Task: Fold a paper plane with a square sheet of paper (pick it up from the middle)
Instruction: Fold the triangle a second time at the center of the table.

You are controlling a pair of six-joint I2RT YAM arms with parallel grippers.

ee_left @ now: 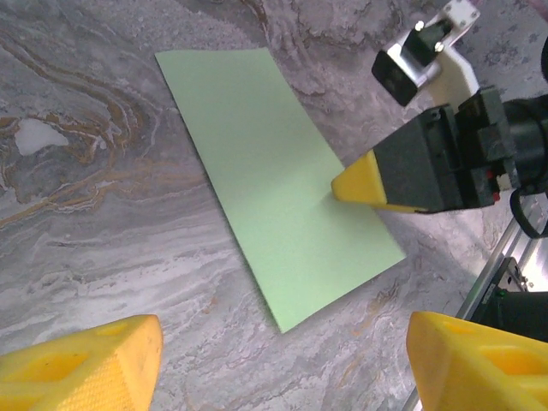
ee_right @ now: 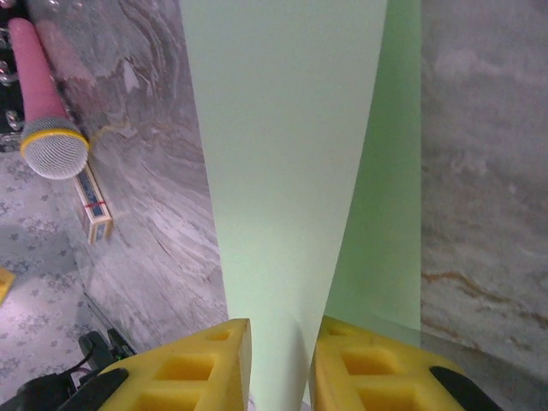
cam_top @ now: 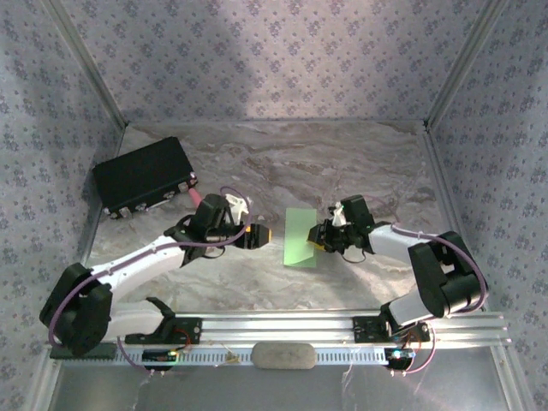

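Folded pale-green paper sheet [ee_left: 265, 171] on grey marble table [ee_left: 86, 214], upper layer bowed up, between arms. Left gripper [cam_top: 259, 233] jaws wide apart, nearby. Right gripper [ee_right: 281, 360] jaws narrow at sheet edge; clamped or not, cannot tell. Risk: tip drag skews crease.

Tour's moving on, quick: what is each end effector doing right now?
Left end effector: open, empty.
Right end effector: fingers narrowly apart, paper between; grip cannot be told.

Matt pale-green paper [ee_left: 274, 180] (smooth marbled tabletop [ee_left: 103, 257])
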